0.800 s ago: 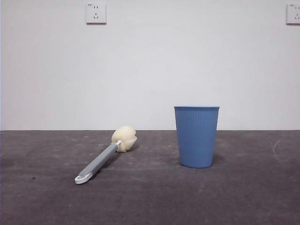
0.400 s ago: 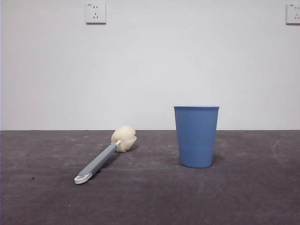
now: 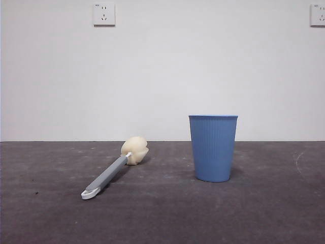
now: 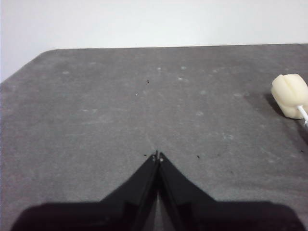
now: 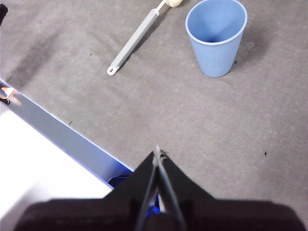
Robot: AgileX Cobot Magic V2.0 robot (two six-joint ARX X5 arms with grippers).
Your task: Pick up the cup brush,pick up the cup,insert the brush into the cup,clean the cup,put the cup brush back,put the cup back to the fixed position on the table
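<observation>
Left gripper (image 4: 157,156): jaws together, raised over bare surface (image 4: 120,96), sponge head at the frame's right edge. Right gripper (image 5: 157,151): jaws together, high above, empty. Cup brush (image 3: 111,171): lying flat, lower left of front view. Cup (image 3: 213,148): upright, centre-right, apart from brush, open room around both.

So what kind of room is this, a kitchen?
Probably a test bench rather than a kitchen: a bare grey table against a plain white wall with sockets, holding only a cup brush and a blue cup.
</observation>
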